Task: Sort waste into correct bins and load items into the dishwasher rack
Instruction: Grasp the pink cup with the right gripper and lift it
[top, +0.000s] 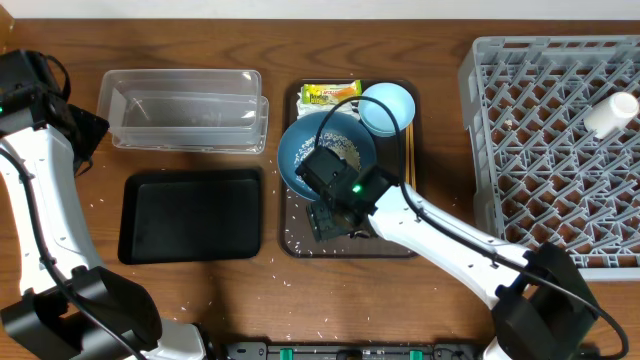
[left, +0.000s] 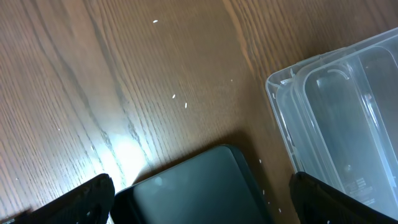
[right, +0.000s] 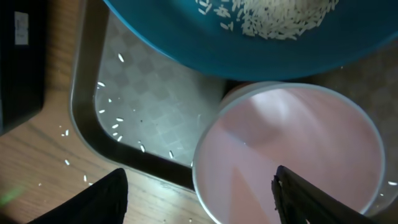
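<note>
Our left gripper hangs, fingers spread wide, above the black tray; our right gripper holds its fingers apart over the pink cup. We cannot read the print on the wrapper.

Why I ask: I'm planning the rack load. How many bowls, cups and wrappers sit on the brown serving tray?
Bowls: 2 (dark-blue bowl, light-blue bowl)
Cups: 1 (pink cup)
Wrappers: 1 (snack wrapper)
Total: 4

Bright, sharp (glare on table)
</note>
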